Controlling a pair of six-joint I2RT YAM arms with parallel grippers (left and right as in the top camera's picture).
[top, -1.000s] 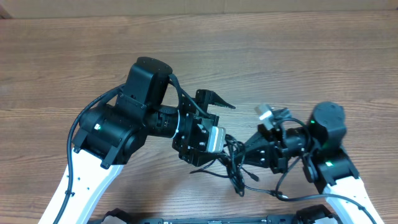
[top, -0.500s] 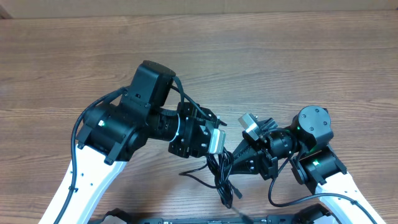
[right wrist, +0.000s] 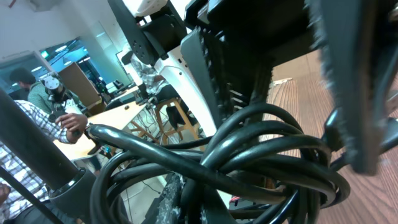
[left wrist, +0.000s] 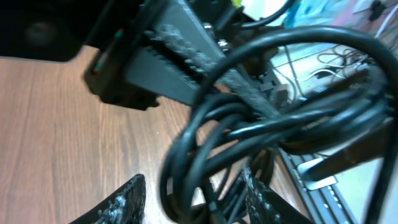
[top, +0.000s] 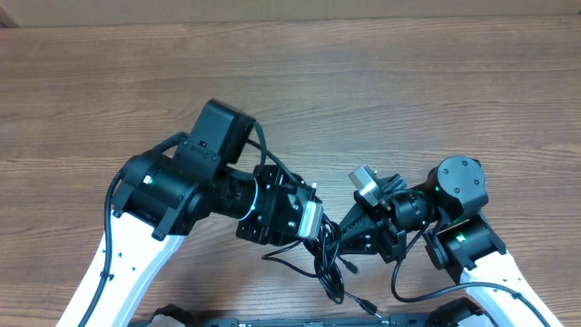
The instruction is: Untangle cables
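Wide open a second ago, the left hand is now half-closed around the cables, bunched between both hands. The right hand, clamped shut, grips them too. Loose ends dangle above the worktop.

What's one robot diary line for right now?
left pincer: around cables, grip unclear | right pincer: shut on cables | cables: bunched, tangled
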